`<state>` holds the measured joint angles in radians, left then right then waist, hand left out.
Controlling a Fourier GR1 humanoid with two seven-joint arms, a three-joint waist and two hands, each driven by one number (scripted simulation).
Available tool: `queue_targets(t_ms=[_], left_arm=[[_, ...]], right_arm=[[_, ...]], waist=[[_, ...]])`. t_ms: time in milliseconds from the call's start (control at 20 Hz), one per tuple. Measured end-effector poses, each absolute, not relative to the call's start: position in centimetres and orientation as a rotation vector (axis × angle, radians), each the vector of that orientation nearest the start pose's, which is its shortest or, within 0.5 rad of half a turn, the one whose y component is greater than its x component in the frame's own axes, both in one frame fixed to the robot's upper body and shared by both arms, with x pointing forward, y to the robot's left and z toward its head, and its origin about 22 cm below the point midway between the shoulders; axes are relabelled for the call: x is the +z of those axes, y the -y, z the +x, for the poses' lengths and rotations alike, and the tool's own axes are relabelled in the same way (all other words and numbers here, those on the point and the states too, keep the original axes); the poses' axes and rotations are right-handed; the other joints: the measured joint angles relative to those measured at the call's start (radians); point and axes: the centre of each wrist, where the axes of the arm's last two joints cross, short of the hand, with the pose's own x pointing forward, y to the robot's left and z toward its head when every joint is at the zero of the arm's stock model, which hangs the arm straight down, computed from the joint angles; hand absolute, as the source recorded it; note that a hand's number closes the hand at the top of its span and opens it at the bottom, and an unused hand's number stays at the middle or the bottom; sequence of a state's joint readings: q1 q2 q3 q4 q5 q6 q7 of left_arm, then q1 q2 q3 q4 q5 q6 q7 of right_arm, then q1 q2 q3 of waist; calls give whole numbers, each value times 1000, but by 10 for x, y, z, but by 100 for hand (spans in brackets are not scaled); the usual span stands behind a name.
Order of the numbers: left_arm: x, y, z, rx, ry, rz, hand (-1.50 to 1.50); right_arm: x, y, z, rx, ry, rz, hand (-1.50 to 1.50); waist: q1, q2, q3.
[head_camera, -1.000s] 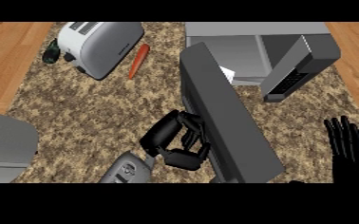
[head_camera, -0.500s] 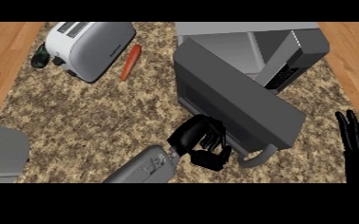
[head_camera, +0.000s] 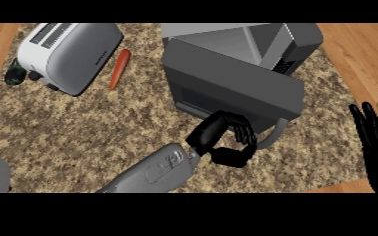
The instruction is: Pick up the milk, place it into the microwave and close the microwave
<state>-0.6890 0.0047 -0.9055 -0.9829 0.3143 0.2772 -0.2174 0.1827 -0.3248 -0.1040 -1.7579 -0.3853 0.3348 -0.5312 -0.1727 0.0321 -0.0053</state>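
Against the front of the microwave (head_camera: 244, 65), its door (head_camera: 232, 87) is being pushed by the left hand (head_camera: 225, 140), whose fingers are curled against the door's lower edge and hold nothing. The milk cannot be seen; it is judged to lie inside the microwave. Closing is the step in hand, and a further push is needed. Right of the microwave, the right hand (head_camera: 367, 130) rests with straight fingers.

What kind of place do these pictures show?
Most likely a kitchen counter: a speckled stone-look countertop carries a microwave with its door nearly closed, a toaster and a carrot.
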Motion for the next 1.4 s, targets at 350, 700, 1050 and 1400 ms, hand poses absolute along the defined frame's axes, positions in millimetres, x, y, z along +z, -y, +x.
queue_targets(t_ms=[350, 700, 1050, 1400], left_arm=[[23, 0, 305, -692, 1732, -435, 150], [47, 7, 327, -629, 1779, -409, 150], [70, 11, 347, -578, 1816, -368, 150], [77, 2, 364, -516, 1816, -286, 150]], right_arm=[[63, 322, 205, 188, 2173, 363, -150], [79, 322, 210, 233, 2183, 410, -150], [97, 322, 215, 285, 2192, 462, -150], [110, 324, 219, 322, 2190, 486, -150]], waist=[[-74, 17, -1], [-139, 31, 2], [-188, 45, 3], [-222, 55, 4]])
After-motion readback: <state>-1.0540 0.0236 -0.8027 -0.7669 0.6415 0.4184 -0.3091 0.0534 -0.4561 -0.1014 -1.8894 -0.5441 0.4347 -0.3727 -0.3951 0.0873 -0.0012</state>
